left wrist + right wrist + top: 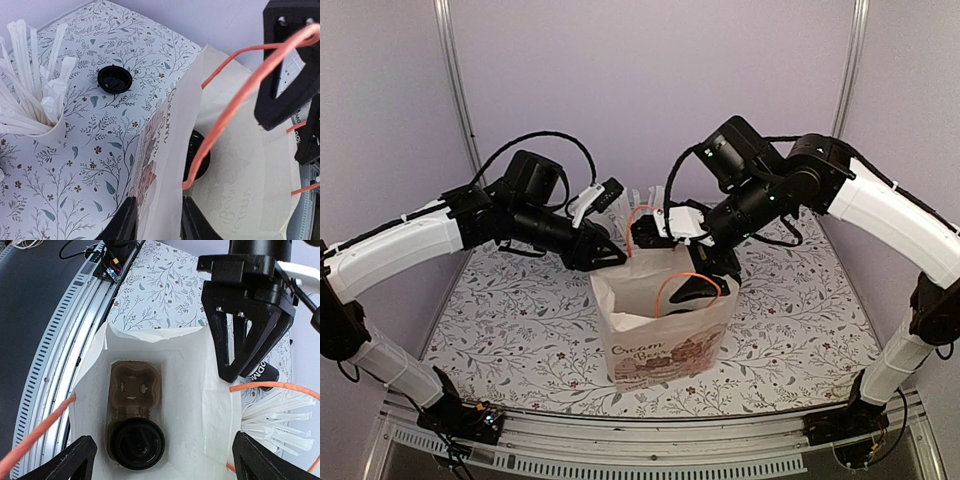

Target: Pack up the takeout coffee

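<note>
Left arm [400, 245]: mine, white-shelled, reaching in from the left toward the bag.
Cup of wrapped sticks [47, 135]: a white cup crammed with white paper-wrapped sticks. It stands on the flowered tablecloth [75, 175], behind the bag and apart from it.
Loose lid [114, 79]: round and black, lying on the cloth beyond that cup.
Lettered item [265, 374]: black, mostly hidden behind my left claw. Of its white letters only "DM" can be read.
Left claw [159, 210]: narrow, straddling the bag's left wall at the rim, with paper between the two fingers.
Paper bag [665, 345]: white, upright and open, standing between my two arms toward the table's front. It has orange cord handles [215, 137].
Bag print: cursive "Cream" on the front, with a second line under it that begins "Bea". The rest is too small to read, and lettering shows faintly through the inner wall.
Cup carrier [135, 385]: brown moulded pulp on the bag's floor, one pocket showing its bare bottom.
Takeout coffee [137, 443]: inside the bag, seated in the carrier's other pocket with its black lid on. I see it from straight above, so its sides are hidden.
Right claw [165, 440]: spread wide and holding nothing, hanging over the bag's mouth above the coffee without touching it.
Right arm [890, 215]: white-shelled, coming in from the right.
</note>
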`<state>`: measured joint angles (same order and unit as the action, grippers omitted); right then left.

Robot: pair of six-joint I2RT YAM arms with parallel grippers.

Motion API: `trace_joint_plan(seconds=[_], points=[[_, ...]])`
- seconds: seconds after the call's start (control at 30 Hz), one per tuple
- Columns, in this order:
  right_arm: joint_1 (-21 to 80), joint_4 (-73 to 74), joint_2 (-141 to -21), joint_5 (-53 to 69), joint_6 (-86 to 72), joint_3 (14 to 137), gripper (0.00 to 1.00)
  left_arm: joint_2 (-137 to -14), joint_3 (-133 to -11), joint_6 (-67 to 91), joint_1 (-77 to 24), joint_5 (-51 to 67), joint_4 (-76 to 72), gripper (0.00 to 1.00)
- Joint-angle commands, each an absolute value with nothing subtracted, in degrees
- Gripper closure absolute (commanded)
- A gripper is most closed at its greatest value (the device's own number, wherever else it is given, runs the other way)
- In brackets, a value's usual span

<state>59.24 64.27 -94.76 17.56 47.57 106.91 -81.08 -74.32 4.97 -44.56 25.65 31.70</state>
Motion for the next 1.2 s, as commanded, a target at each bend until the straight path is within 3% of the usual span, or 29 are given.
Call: trace_joint_plan(seconds=[0.0, 0.13, 0.3, 0.6, 0.8, 1.17], points=[[59.5, 61.41, -93.07, 16.75, 47.21, 108.01, 0.01, -83.26, -77.47, 6.84, -44.01, 26.92, 30.24, 0.66], [59.5, 60.65, -91.37, 15.18, 47.53, 108.25, 0.01, -84.43, -79.25, 6.83, -44.36, 26.67, 31.63, 0.62], [57.04, 60.33, -87.28, 17.24, 47.27, 110.47, 0.01, -85.69, -80.86, 6.5, -44.96, 27.99, 33.69, 0.7], [48.45, 58.85, -81.74, 17.69, 46.24, 106.77, 0.01, -87.75, -82.81, 5.36, -46.82, 28.94, 36.21, 0.74], [48.34, 57.76, -80.42, 18.91, 44.72, 102.03, 0.01, -87.92, -83.34, 5.36, -47.61, 29.91, 36.02, 0.79], [48.3, 57.47, -80.36, 19.63, 44.62, 101.54, 0.01, -84.26, -81.71, 6.8, -49.0, 29.27, 33.95, 0.78]])
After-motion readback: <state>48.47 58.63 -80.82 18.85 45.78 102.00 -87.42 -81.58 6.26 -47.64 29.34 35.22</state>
